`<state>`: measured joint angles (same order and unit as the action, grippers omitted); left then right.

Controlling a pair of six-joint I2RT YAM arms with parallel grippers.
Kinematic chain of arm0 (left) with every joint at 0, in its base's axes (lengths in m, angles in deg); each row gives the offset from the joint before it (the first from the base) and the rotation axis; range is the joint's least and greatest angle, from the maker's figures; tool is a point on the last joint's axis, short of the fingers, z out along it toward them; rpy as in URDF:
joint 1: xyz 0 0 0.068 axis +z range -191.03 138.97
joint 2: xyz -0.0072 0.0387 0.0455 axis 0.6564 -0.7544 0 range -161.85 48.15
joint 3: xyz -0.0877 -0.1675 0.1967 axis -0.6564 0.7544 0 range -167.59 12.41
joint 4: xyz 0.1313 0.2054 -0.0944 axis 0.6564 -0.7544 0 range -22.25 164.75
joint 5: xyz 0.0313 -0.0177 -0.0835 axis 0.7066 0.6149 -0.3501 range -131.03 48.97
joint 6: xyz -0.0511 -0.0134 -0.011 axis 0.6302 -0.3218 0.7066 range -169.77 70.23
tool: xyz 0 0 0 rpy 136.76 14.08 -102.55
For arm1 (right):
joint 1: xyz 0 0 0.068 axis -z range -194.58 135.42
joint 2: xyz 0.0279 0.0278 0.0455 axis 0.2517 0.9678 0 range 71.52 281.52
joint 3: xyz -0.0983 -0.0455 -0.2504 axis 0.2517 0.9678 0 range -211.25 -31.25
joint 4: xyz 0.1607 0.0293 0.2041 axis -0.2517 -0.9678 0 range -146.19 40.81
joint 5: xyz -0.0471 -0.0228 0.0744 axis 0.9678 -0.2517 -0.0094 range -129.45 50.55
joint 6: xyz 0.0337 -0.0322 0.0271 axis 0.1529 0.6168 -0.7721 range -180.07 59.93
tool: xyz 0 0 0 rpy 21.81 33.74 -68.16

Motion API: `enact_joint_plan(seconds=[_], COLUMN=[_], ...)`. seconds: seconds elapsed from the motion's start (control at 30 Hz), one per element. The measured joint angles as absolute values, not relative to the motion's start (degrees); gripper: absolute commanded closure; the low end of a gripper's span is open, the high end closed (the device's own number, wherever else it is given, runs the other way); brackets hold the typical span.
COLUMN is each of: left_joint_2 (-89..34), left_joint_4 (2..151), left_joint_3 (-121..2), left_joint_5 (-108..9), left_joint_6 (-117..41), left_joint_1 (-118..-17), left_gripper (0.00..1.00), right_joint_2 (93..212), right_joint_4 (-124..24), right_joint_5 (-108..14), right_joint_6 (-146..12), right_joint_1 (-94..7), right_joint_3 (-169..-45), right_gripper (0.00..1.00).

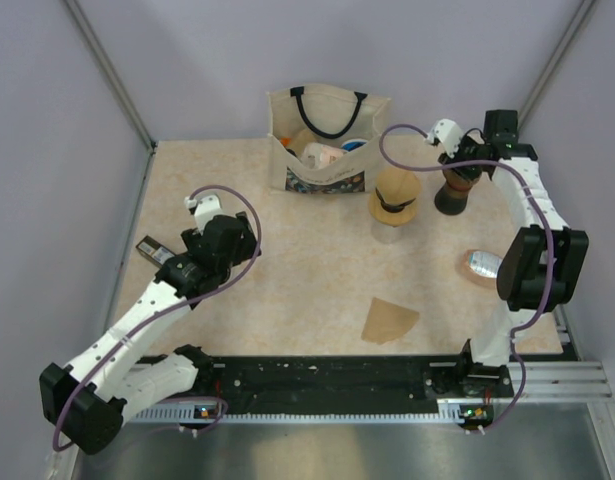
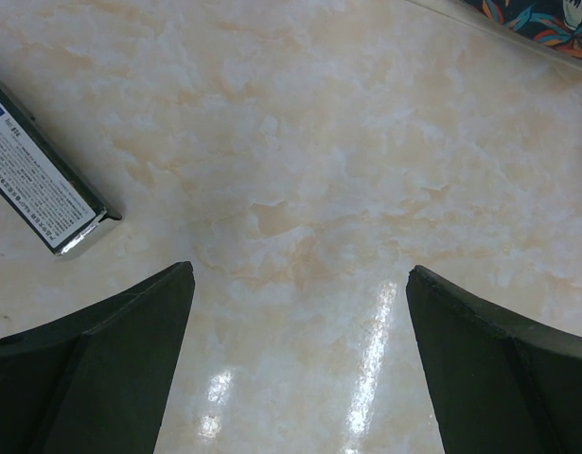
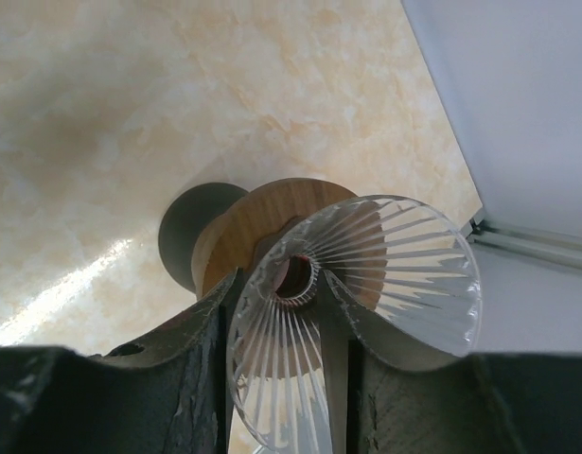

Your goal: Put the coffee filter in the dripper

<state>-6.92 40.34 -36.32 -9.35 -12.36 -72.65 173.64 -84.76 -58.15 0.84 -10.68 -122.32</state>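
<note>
1. Tan paper in a flat wedge, the coffee filter (image 1: 390,320) lies on the table (image 1: 287,270) near its front edge, right of centre.
2. I find the dripper (image 3: 404,270), a clear ribbed cone with a wooden ring at its narrow end, at the far right of the table, well apart from the filter.
3. My right gripper (image 3: 281,284) is opening at it, with its fingers apart and not clamped on the cone's neck.
4. Just below the wooden ring is a dark round object (image 3: 191,232); I cannot tell whether the two touch.
5. My left gripper (image 2: 300,272) is spread wide with nothing in it, over bare table, near a dark printed box (image 2: 44,184).
6. At the back stands a tote bag (image 1: 327,140), with a tan hat-shaped thing (image 1: 395,195) just beside it.
</note>
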Motion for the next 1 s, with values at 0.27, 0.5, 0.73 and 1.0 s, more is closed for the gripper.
enact_joint_plan(seconds=[0.27,0.5,0.73,1.0], left_joint_2=[-8.0,-8.0,-7.6,-4.9], left_joint_4=[40.3,40.3,40.4,40.6], left_joint_3=[-36.3,-36.3,-36.3,-36.3], left_joint_5=[-10.2,-10.6,-11.6,-13.3], left_joint_6=[-12.4,-12.4,-12.4,-12.4], left_joint_1=[-72.6,-72.6,-72.6,-72.6], left_gripper=[0.01,0.01,0.01,0.01], right_joint_2=[173.0,170.2,162.9,155.6], right_joint_4=[-84.4,-84.4,-79.1,-68.2], right_joint_5=[-58.2,-59.7,-62.1,-54.7], right_joint_6=[-1.7,-3.3,-12.6,-54.1], right_joint_1=[-10.7,-10.7,-10.7,-4.1], right_joint_3=[-125.1,-125.1,-124.5,-122.5], right_gripper=[0.52,0.38,0.01,0.01])
